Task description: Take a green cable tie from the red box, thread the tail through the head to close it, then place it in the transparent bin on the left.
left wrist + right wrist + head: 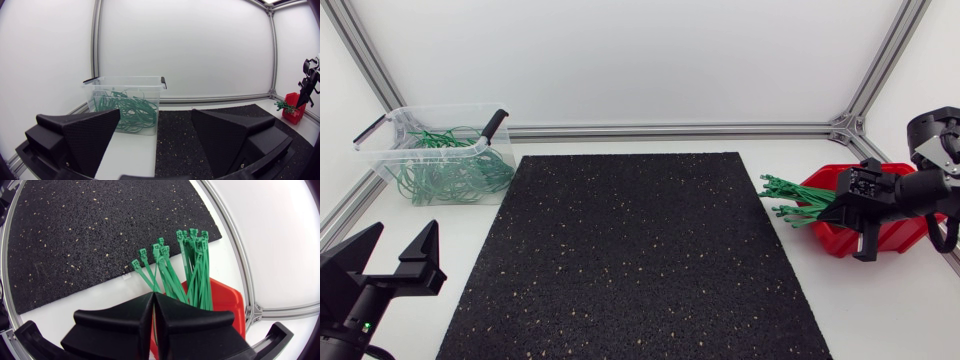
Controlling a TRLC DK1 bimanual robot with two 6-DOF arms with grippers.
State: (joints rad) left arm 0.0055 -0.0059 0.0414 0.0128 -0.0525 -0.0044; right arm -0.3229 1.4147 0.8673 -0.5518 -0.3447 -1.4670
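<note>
The right end effector (153, 296) hung over the red box (832, 240) at the far right of the table (890, 310), its fingers pressed together. Whether a single tie was pinched in that seam could not be told. The green cable ties (788, 198) stuck out of the box in a fan toward the black mat (630, 260), heads outward.

Picking seemed the step in hand. It would go best if one tie were taken alone near its middle and lifted slowly, so that its neighbours dropped free. If none came up, the fingers should part and close again on an outer strand.

The left end effector (156, 116) rested at the near left, spread wide and holding nothing. The transparent bin (392, 165), with looped ties (455, 172) inside, stood beyond it at the far left.
</note>
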